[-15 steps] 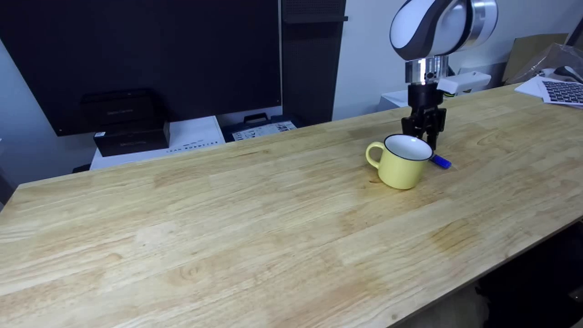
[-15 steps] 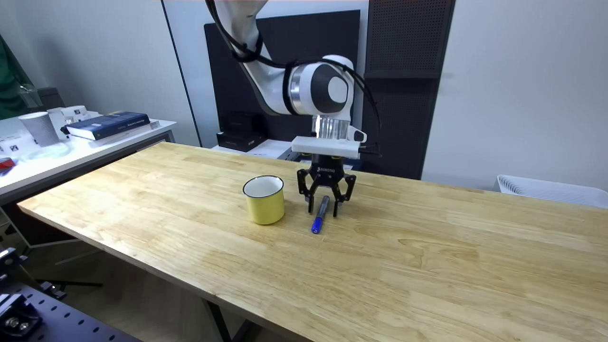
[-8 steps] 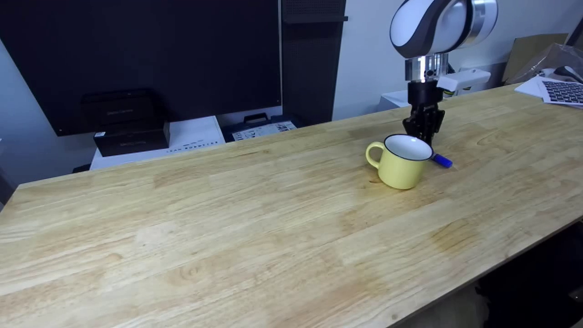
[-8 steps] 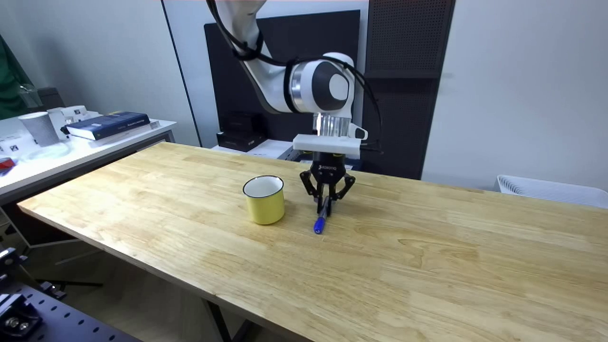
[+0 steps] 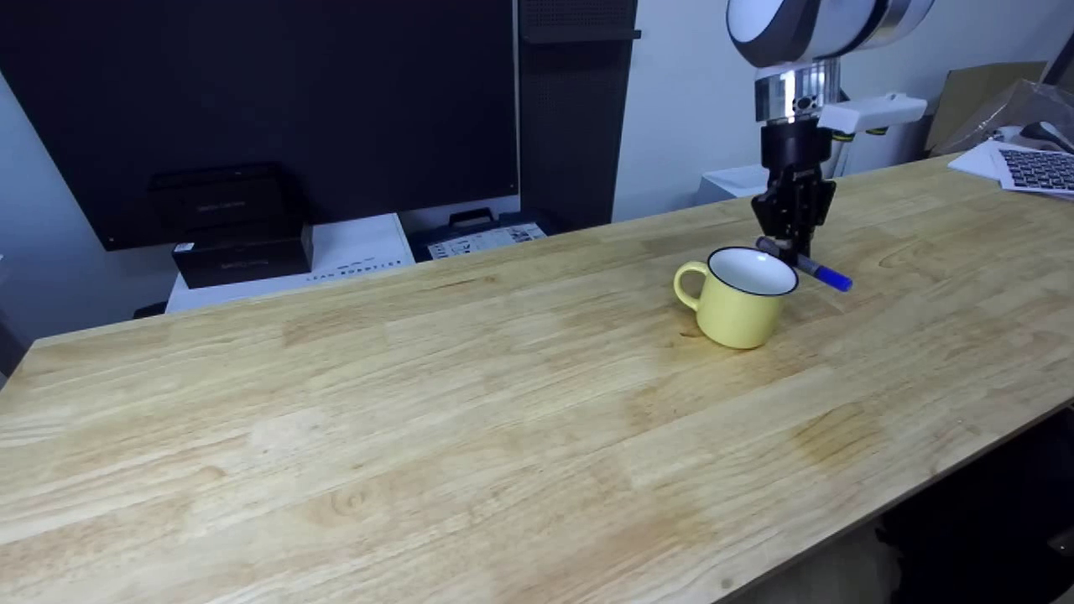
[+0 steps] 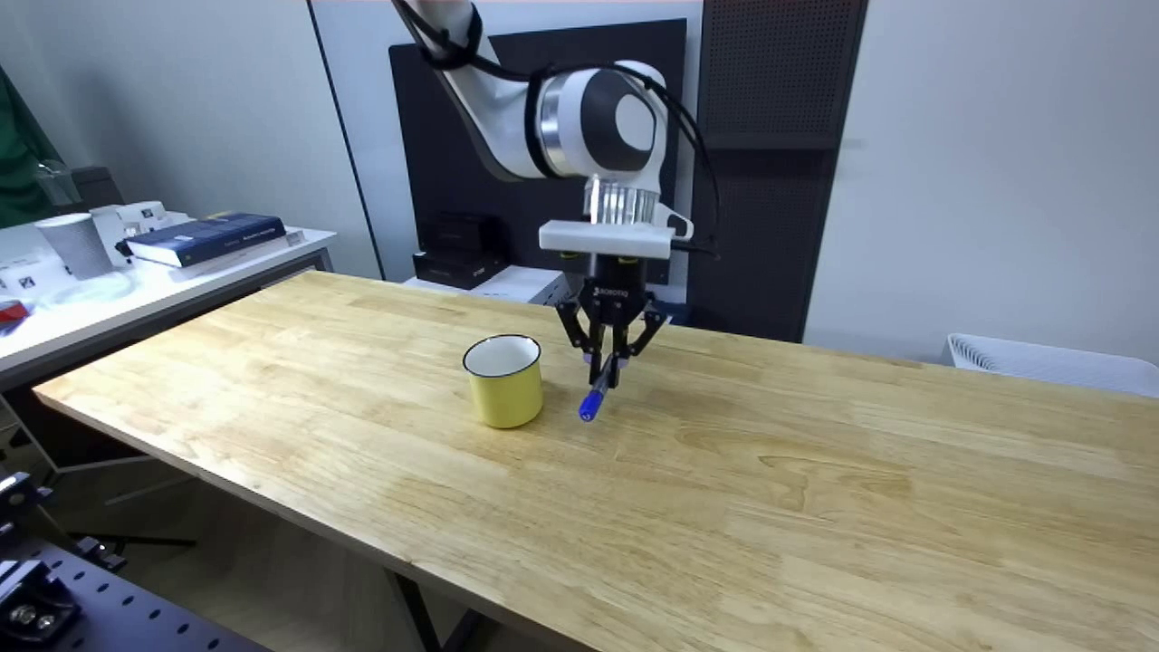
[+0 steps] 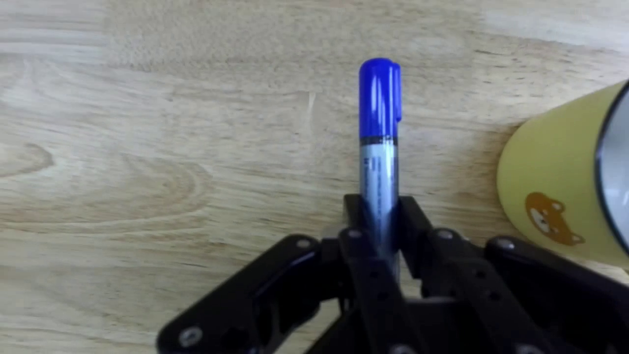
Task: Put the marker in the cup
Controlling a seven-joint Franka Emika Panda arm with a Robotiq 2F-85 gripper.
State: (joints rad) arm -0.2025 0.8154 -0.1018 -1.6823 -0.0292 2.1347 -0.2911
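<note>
My gripper (image 7: 379, 211) is shut on the marker (image 7: 378, 101), with black fingers pressing both sides of its grey barrel. The blue cap juts out beyond the fingertips, and the tail end is partly covered by the jaws in the wrist view. In both exterior views the marker (image 5: 831, 278) hangs slightly above the table, lying roughly level. The cup (image 6: 507, 398), a pale yellow mug with white inside and dark rim, stands upright beside the gripper (image 6: 605, 376). At the wrist view's right edge the cup (image 7: 555, 162) is cut off; a small orange animal print shows on it.
The wooden table (image 5: 419, 419) carries the cup, whose handle (image 5: 686, 285) points away from the gripper. A keyboard (image 5: 1039, 169) and papers lie at the table's far right end in an exterior view. A side table with a blue book (image 6: 206, 237) stands apart.
The jaws have closed from around the marker onto it. Since then the gripper has risen, lifting the marker off the table. The cup has stayed in place.
</note>
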